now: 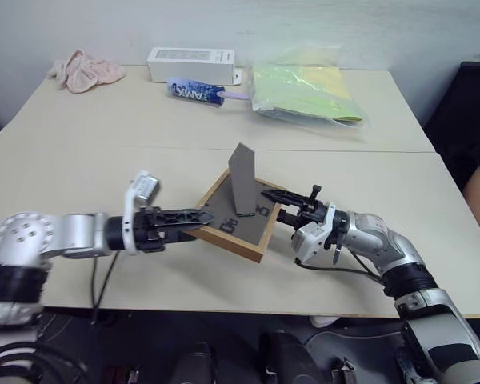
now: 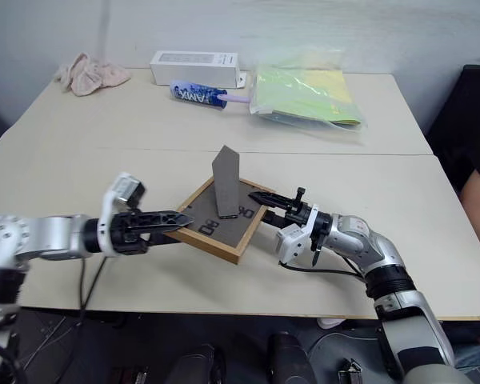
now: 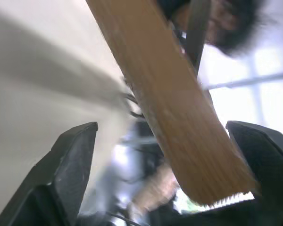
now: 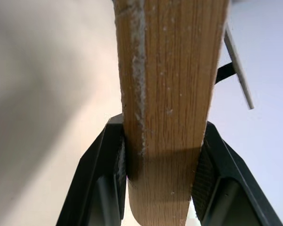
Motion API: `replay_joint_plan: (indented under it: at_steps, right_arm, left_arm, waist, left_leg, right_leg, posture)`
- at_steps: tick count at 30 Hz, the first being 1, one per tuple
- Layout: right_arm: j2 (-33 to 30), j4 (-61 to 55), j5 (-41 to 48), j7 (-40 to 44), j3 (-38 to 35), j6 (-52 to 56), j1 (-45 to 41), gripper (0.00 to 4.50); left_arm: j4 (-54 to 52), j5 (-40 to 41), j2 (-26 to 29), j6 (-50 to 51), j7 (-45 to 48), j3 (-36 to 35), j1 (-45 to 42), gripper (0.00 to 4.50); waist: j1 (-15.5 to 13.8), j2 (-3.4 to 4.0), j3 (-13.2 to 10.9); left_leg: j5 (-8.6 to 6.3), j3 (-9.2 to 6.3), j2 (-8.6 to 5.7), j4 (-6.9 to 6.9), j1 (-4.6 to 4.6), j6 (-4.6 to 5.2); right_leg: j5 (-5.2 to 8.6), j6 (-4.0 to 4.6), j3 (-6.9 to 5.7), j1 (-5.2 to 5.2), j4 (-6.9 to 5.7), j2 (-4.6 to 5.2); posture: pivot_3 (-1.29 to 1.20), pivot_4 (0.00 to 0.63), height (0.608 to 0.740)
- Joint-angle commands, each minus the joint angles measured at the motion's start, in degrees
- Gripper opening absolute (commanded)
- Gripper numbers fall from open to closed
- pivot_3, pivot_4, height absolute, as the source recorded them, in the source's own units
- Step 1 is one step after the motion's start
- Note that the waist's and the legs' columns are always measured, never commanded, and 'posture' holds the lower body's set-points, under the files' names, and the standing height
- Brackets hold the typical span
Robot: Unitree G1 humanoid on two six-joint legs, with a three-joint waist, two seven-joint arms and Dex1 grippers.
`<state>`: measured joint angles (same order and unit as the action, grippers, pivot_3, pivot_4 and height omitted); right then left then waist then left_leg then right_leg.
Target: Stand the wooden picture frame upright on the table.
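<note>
Left eye view: the wooden picture frame (image 1: 238, 228) is held in the air above the front middle of the table (image 1: 128, 120), a small light-wood rectangle back-side up, its dark grey-brown panel showing and the flat fold-out stand (image 1: 244, 180) raised steeply from that panel like a thin grey blade. The frame seems tipped, the whole of it held well clear of the tabletop. The right gripper (image 1: 282, 199) reaches in from the frame's right, and the right wrist view shows its black fingers (image 4: 102, 174) pinching the grained, rounded wood rail on both faces. The left gripper (image 1: 202, 218) lies at the frame's left corner; the left wrist view shows its jaws spread wide around the wood bar, one finger (image 3: 70, 160) clearly off it. The tabletop is smooth pale beige with a seam running across just behind the frame. Far behind the frame lie a white oblong box (image 1: 190, 64), a printed tube (image 1: 196, 91), a crumpled pink cloth (image 1: 84, 70) and a glossy yellow-green plastic packet (image 1: 304, 92); the tabletop close around the frame is bare.
</note>
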<state>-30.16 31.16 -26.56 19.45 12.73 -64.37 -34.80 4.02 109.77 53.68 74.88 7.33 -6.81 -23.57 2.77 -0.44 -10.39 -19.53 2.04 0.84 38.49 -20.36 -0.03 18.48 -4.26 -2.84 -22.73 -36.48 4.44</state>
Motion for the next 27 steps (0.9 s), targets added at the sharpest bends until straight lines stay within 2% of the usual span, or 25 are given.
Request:
replay_joint_plan:
  at_steps: [1, 3, 5, 6, 7, 10, 13, 17, 23, 27]
  right_arm:
    - [-0.7, -3.7, 17.3, 5.7, 1.0, 4.1, 1.4, 1.27]
    - [-0.4, -8.0, 30.1, 12.2, 0.7, 13.5, 4.2, 1.27]
    - [0.2, -14.1, 43.5, 17.7, -1.0, 25.0, 7.2, 1.27]
    - [0.4, -16.5, 47.9, 19.4, -1.8, 30.0, 8.0, 1.27]
    - [0.4, -19.6, 54.7, 21.0, -2.8, 39.7, 9.3, 1.27]
    - [0.2, -24.4, 68.3, 22.9, -5.4, 62.6, 11.2, 1.27]
    - [1.9, -24.2, 70.1, 20.8, -8.2, 71.2, 11.1, 1.27]
    - [6.5, -18.4, 71.9, 18.7, -10.8, 82.5, 8.7, 1.27]
    - [9.4, -14.7, 66.0, 19.7, -11.1, 85.1, 10.3, 1.27]
    - [10.0, -12.0, 59.5, 18.3, -11.6, 81.5, 10.9, 1.27]
  left_arm:
    - [-6.1, -18.5, 0.1, -13.8, 8.0, -9.3, 5.8, 4.5]
    - [-11.1, -36.8, -1.0, -32.4, 20.7, -10.3, 10.1, 4.5]
    - [-13.5, -52.2, -1.0, -46.6, 28.7, -7.5, 13.0, 4.5]
    - [-13.4, -55.3, -1.4, -49.0, 31.0, -6.7, 13.3, 4.5]
    - [-13.4, -58.9, -1.9, -52.3, 33.5, -5.7, 13.5, 4.5]
    - [-13.0, -64.3, -4.6, -56.5, 36.4, -4.2, 12.1, 4.5]
    - [-13.1, -68.4, -5.7, -58.3, 40.3, -2.4, 12.6, 4.5]
    - [-14.5, -69.5, -8.4, -57.2, 41.6, -2.0, 14.2, 4.5]
    - [-15.1, -70.2, -9.9, -55.4, 41.8, -3.4, 13.4, 4.5]
    - [-15.2, -70.8, -10.2, -55.1, 41.7, -4.0, 12.9, 4.5]
  waist:
    - [0.0, 0.01, 0.0]
    - [-0.2, 0.05, 0.0]
    - [-0.9, 0.04, 0.0]
    - [-1.3, 0.04, 0.0]
    - [-1.5, 0.05, 0.0]
    - [-1.7, 0.05, 0.0]
    - [-1.4, 0.05, 0.0]
    - [-0.7, 0.1, -0.1]
    - [-0.9, 0.09, 0.0]
    - [-1.0, 0.05, 0.0]
  left_leg:
    - [0.0, 0.0, -0.01, 0.0, 0.0, 0.0]
    - [0.0, 0.01, -0.02, -0.01, 0.0, 0.0]
    - [0.0, 0.02, -0.02, -0.07, -0.02, 0.0]
    - [0.0, 0.01, -0.02, -0.09, -0.05, 0.0]
    - [0.0, 0.01, -0.03, -0.11, -0.05, 0.01]
    - [-0.02, 0.0, -0.04, -0.16, -0.04, 0.09]
    - [-0.06, -0.02, -0.02, -0.29, -0.04, 0.15]
    - [-0.07, 0.02, -0.01, -0.45, -0.06, 0.16]
    - [-0.06, 0.04, 0.0, -0.4, -0.01, 0.19]
    - [-0.08, 0.05, -0.01, -0.39, 0.05, 0.21]
  right_leg:
    - [0.0, 0.01, -0.01, 0.02, 0.02, 0.0]
    - [0.01, 0.01, -0.03, 0.02, 0.04, -0.01]
    - [0.01, 0.02, -0.07, 0.03, 0.1, -0.02]
    - [0.01, 0.02, -0.09, 0.03, 0.17, -0.03]
    - [0.01, 0.02, -0.08, 0.03, 0.18, 0.0]
    - [0.0, 0.02, -0.08, 0.06, 0.23, 0.08]
    - [0.0, 0.01, -0.09, 0.05, 0.32, 0.11]
    - [0.0, 0.01, -0.08, -0.03, 0.38, 0.1]
    - [-0.01, 0.0, -0.06, -0.01, 0.25, 0.09]
    - [-0.01, 0.0, -0.02, 0.02, 0.19, 0.1]
  posture:
    - [0.0, 0.15, 0.74]
    - [0.0, 0.15, 0.74]
    - [0.0, 0.15, 0.74]
    - [0.0, 0.15, 0.74]
    - [0.0, 0.15, 0.74]
    - [0.0, 0.15, 0.74]
    - [0.0, 0.15, 0.74]
    - [0.0, 0.15, 0.74]
    - [0.0, 0.15, 0.74]
    - [0.0, 0.15, 0.74]
